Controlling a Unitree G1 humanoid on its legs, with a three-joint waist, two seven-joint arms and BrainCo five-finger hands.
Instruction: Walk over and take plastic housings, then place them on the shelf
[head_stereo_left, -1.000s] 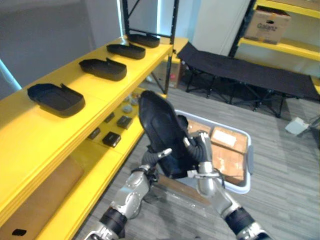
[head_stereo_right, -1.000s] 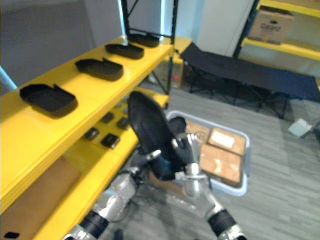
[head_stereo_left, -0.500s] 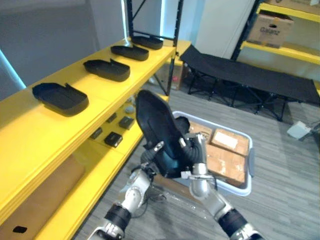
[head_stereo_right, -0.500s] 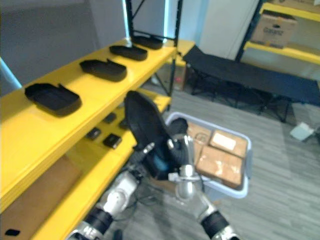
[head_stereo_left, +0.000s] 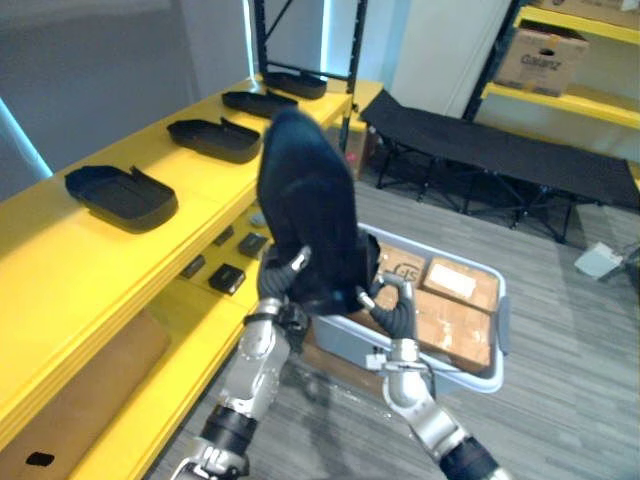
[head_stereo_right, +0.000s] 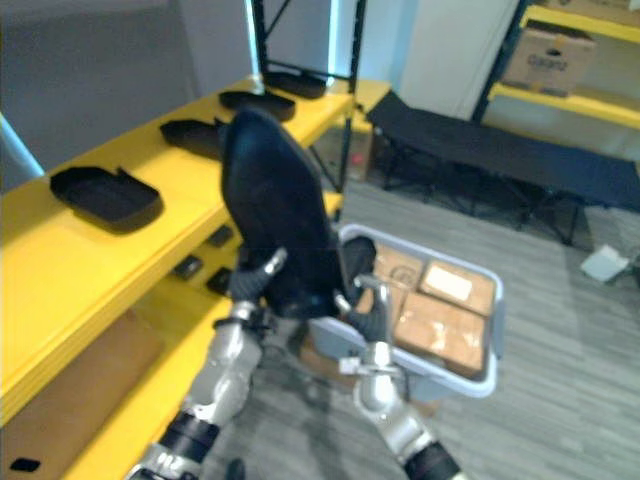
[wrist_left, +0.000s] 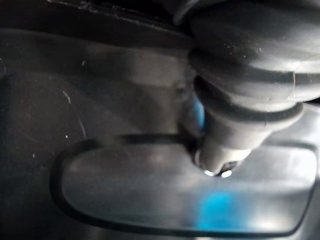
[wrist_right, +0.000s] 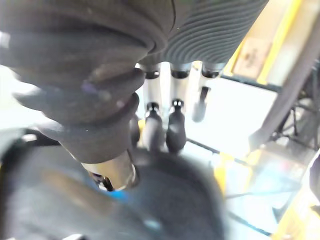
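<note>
A large black plastic housing (head_stereo_left: 305, 200) stands on end in the air, level with the top board of the yellow shelf (head_stereo_left: 130, 265). My left hand (head_stereo_left: 283, 277) is curled round its lower edge; its thumb (wrist_left: 225, 150) presses on the housing's inner face (wrist_left: 100, 125). My right hand (head_stereo_left: 393, 305) hangs just below and right of the housing, over the crate. Its fingers (wrist_right: 175, 125) are stretched out, with the tips by the housing's rim (wrist_right: 165, 200). Several more black housings lie in a row on the shelf top, the nearest one (head_stereo_left: 120, 195) at the left.
A grey crate (head_stereo_left: 470, 372) with cardboard boxes sits on the floor under my hands. Small black parts (head_stereo_left: 227, 276) lie on the lower shelf board. A black folding cot (head_stereo_left: 500, 150) stands behind, with another yellow rack at the far right.
The housing has risen and swung left toward the shelf top in my left hand. My right hand's fingers have uncurled and come off it, and that hand has stayed at about the same height.
</note>
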